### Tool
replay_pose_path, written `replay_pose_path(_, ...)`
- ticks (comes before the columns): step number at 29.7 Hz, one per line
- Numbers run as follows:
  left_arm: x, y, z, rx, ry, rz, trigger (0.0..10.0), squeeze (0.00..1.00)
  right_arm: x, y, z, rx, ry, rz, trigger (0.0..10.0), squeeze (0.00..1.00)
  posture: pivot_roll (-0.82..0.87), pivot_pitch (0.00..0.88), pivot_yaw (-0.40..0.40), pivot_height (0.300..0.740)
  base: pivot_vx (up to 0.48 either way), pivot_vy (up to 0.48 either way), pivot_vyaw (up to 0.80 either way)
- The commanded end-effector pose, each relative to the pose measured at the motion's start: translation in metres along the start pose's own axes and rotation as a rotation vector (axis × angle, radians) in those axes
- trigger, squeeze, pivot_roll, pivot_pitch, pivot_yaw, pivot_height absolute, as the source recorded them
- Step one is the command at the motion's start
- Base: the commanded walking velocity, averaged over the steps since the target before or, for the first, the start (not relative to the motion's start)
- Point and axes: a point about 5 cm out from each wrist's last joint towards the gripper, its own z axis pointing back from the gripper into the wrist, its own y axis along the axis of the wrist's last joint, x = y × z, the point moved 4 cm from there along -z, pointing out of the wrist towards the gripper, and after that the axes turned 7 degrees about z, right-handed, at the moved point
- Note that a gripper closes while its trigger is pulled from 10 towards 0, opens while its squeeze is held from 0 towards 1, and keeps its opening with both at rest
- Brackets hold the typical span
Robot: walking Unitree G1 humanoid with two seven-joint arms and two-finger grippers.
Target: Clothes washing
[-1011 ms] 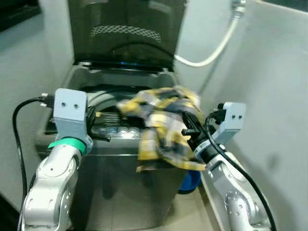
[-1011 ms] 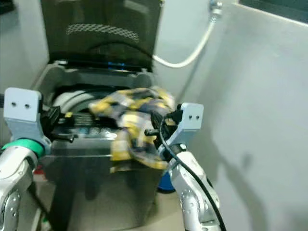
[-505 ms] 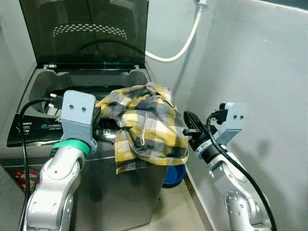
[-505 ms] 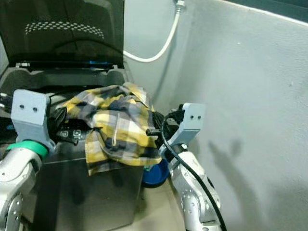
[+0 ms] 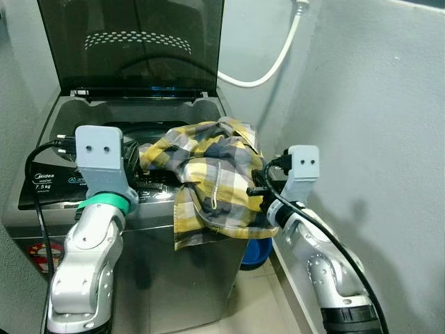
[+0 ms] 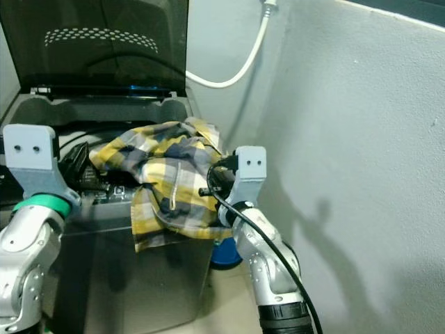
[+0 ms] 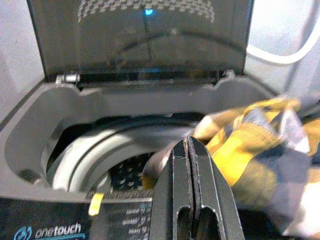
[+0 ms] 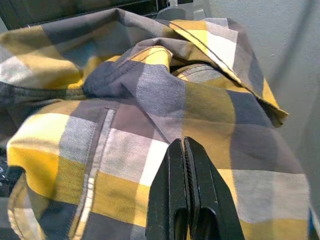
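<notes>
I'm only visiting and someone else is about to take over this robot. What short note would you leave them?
Left gripper: jaws shut, empty, at the washer's front edge beside the shirt.
Right gripper: jaws shut, empty, against the shirt's right side.
Plaid shirt: draped over the washing machine front right corner, part hanging down outside.
Lid: open, upright.
Done: shirt brought to the machine.
Left: push it into the drum, close lid.
</notes>
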Motion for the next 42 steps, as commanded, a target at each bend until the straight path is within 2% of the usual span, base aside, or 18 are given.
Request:
replay_pose_path(1,0.006,-0.011,0.002,-0.060,-0.015,-0.042,10.0,0.00,-0.008,0.006,-0.005,0.029,0.028,-0.008,10.0,0.00,0.04,0.038,-0.015,0.740,0.000,0.000,0.00)
replay_pose_path(4,0.010,-0.011,0.004,-0.063,-0.039,-0.037,10.0,0.00,-0.012,0.013,-0.006,0.061,0.040,-0.024,10.0,0.00,0.04,0.038,-0.015,0.740,0.000,0.000,0.00)
replay_pose_path(5,0.013,-0.011,0.005,-0.061,-0.060,-0.066,10.0,0.00,-0.016,0.022,-0.007,0.097,0.053,-0.052,10.0,0.00,0.04,0.038,-0.017,0.740,0.000,0.000,0.00)
replay_pose_path(7,0.013,-0.011,0.005,-0.061,-0.060,-0.066,10.0,0.00,-0.016,0.022,-0.007,0.097,0.053,-0.052,10.0,0.00,0.04,0.038,-0.017,0.740,0.000,0.000,0.00)
replay_pose_path(11,0.016,-0.005,0.004,-0.014,-0.078,-0.091,10.0,0.00,-0.021,0.036,-0.010,0.152,0.078,-0.084,10.0,0.00,0.04,0.040,-0.027,0.740,0.000,0.000,0.00)
replay_pose_path(15,0.012,0.010,0.002,0.060,-0.057,-0.067,10.0,0.00,-0.030,0.051,-0.010,0.209,0.140,-0.063,10.0,0.00,0.04,0.044,-0.034,0.740,0.342,0.000,0.20)
replay_pose_path(21,0.011,0.014,0.003,0.070,-0.056,-0.066,10.0,0.00,-0.039,0.057,-0.006,0.250,0.184,-0.034,10.0,0.00,0.04,0.045,-0.031,0.740,0.378,0.000,0.80)
replay_pose_path(28,0.012,0.018,0.002,0.084,-0.062,-0.065,10.0,0.00,-0.037,0.059,-0.005,0.268,0.183,-0.064,10.0,0.00,0.04,0.046,-0.028,0.740,0.413,0.000,0.00)
replay_pose_path(37,0.013,0.022,0.003,0.110,-0.070,-0.089,10.0,0.00,-0.023,0.059,-0.003,0.276,0.147,-0.073,10.0,0.00,0.05,0.040,-0.032,0.740,0.000,0.000,0.00)
replay_pose_path(42,0.016,0.023,0.005,0.118,-0.077,-0.087,10.0,0.00,-0.022,0.058,-0.003,0.273,0.155,-0.081,10.0,0.00,0.05,0.035,-0.035,0.740,0.000,0.000,0.00)
